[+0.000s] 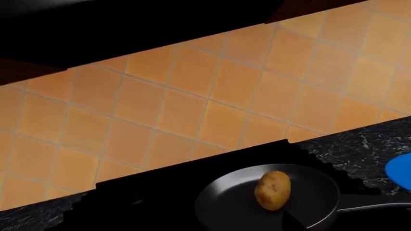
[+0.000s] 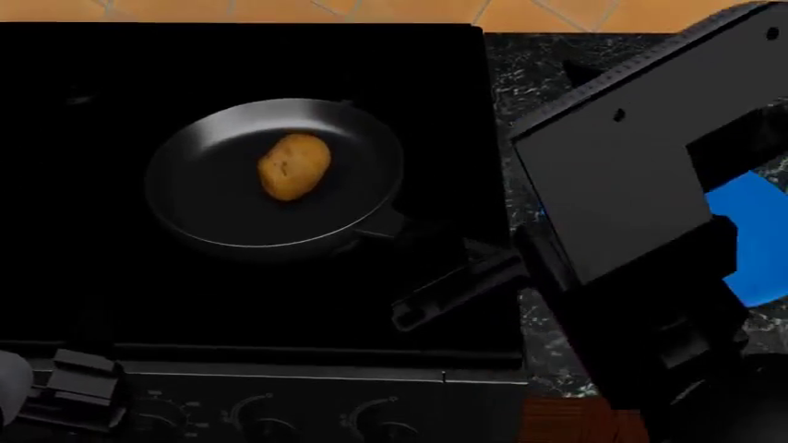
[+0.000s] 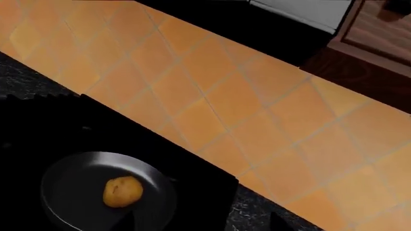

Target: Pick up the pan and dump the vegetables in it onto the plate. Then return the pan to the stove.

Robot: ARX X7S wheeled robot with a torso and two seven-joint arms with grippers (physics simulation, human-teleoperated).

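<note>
The pan [image 2: 209,198] sits on the stove [image 2: 246,55] with its long handle [image 2: 449,281] pointing to the front right. The potato [image 2: 293,166] lies inside the pan. The blue plate [image 2: 754,242] lies on the counter to the right, mostly hidden behind my right arm [image 2: 628,185]. In the left wrist view the pan [image 1: 224,202], the potato [image 1: 272,190] and a bit of the plate [image 1: 401,171] show. My left gripper [image 1: 205,227] is above the stove, open and empty. The right wrist view shows the pan [image 3: 70,183] and the potato [image 3: 122,191]. My right gripper [image 3: 200,224] is open and empty.
A black speckled counter [image 2: 518,83] lies to the right of the stove. An orange tiled wall [image 1: 192,96] stands behind the stove. Round knobs [image 2: 265,411] line the stove's front. Part of my left arm [image 2: 68,388] shows at the head view's lower left corner.
</note>
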